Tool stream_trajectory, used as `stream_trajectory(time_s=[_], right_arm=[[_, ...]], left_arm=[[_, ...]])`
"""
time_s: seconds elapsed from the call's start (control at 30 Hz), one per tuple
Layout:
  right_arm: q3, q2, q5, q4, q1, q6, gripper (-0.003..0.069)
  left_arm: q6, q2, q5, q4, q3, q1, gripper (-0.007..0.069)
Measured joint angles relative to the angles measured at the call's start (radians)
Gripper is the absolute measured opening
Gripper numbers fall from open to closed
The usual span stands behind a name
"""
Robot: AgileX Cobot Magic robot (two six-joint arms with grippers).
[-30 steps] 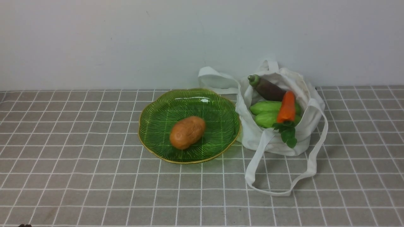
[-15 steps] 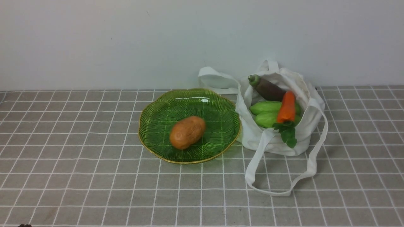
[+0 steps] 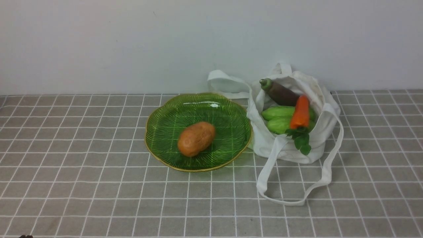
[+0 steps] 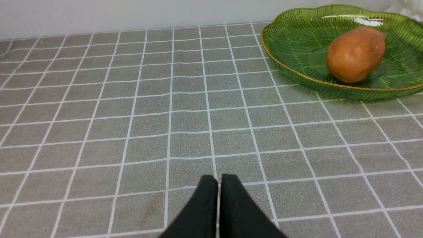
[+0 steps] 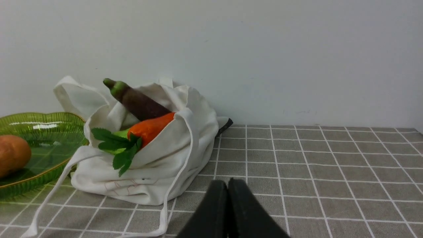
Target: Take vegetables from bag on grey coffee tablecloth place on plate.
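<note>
Change: nothing is seen to have moved since the earlier front frames.
Potato point(image 3: 196, 138): laid on the plate point(image 3: 172, 115), centre of the front frame.
Bag point(image 3: 284, 148): slumped open right of centre, just beside the plate; eggplant point(image 3: 281, 93), carrot point(image 3: 300, 112) and gourds point(image 3: 276, 113) are held inside, the gourds partly covered by the carrot.
Left gripper point(image 4: 219, 180): fingers pressed together, nothing held; cut off at the lower edge.
Right gripper point(image 5: 227, 185): likewise closed and empty; cut off below.
Tablecloth point(image 3: 82, 165): spread under everything.

Left gripper point(image 4: 218, 180): its two black fingers point(image 4: 202, 211) lie pressed together along their inner faces, tips level, with only a thin seam between them and nothing held; the pair tapers to a blunt point aimed forward. Right gripper point(image 5: 227, 185): same condition; both black fingers point(image 5: 211, 215) meet tip to tip, empty, aimed forward.
</note>
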Motion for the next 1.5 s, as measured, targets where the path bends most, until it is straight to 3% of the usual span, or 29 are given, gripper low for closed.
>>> stream_trajectory(time_s=[0.37,0.77,1.5], right_arm=[[0.0,0.0,0.022,-0.034,0.098,0.0,-0.0015],[-0.001,0.0,0.134,-0.034,0.099,0.0,-0.0015],[-0.001,0.0,0.138,-0.034,0.059,0.0,-0.0015]], left_arm=[[0.0,0.0,0.0,0.0,0.0,0.0,-0.0005],[0.0,0.0,0.0,0.0,0.0,0.0,-0.0005],[0.0,0.0,0.0,0.0,0.0,0.0,-0.0005]])
